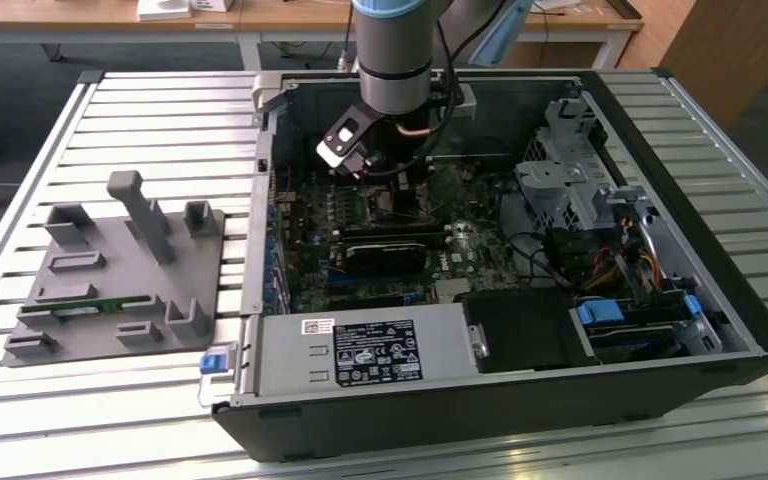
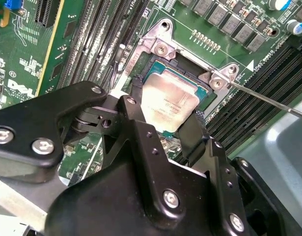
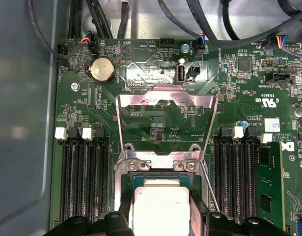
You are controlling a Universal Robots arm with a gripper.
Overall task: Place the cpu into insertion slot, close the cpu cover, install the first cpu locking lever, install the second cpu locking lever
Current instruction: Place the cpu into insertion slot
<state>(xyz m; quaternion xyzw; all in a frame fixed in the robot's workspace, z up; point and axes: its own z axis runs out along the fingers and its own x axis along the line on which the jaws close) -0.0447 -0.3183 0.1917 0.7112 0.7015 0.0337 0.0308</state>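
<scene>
Black claw (image 2: pixel 167 105) fingers (image 2: pixel 136 98) sit closest to me in both wrist views, one on each of two opposite edges of the cpu (image 2: pixel 173 96). They look close to it, but the claw is open, not closed on the cpu. The silvery chip lies face up inside the slot (image 2: pixel 187 66), square to its dark rim. I cannot tell whether it is fully seated.

Just past the chip, in the first wrist view, the cover (image 3: pixel 141 98) stands swung open on its hinge at the slot's far edge. Green board shows through its window. A thin lever (image 3: pixel 209 187) runs up beside the slot, raised and unlatched; in the second wrist view it reaches away from the slot's corner bracket. Rows of black memory slots (image 3: pixel 82 182) flank the socket on both sides, and a coin battery (image 3: pixel 101 69) sits beyond the cover.

In the exterior view, the arm (image 1: pixel 398 50) reaches down into the open case (image 1: pixel 491 415), which lies on its side on the slatted metal counter (image 1: pixel 37 150). A grey fixture (image 1: pixel 117 270) rests on the counter at the exterior view's left, apart from the case.
</scene>
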